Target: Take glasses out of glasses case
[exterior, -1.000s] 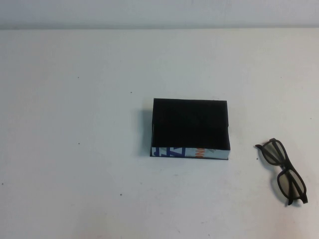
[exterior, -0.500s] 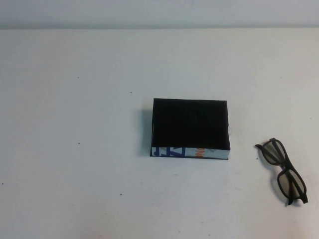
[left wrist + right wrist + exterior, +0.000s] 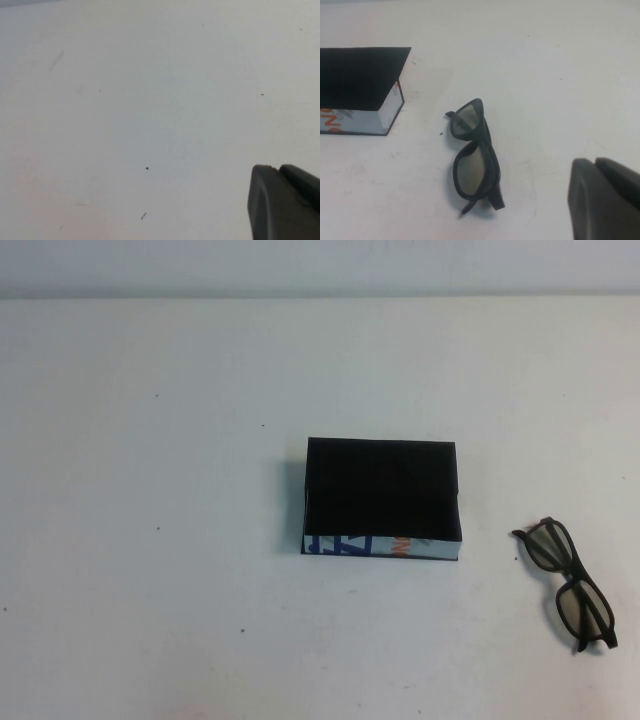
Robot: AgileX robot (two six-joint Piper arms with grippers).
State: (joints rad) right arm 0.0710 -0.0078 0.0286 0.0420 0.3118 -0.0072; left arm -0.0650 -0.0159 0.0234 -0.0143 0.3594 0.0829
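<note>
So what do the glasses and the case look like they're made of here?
The glasses, lying on the table right of the case: likely plastic, given the thick, dark, matte frame and greyish lenses. The glasses case: probably printed cardboard, with a flat white side bearing blue and orange print and a matte black top. The left gripper and right gripper show only at their wrist views' edges.

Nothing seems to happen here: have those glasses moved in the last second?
No. The glasses lie where they did, right of the glasses case. Neither the left tool nor the right tool touches them.
</note>
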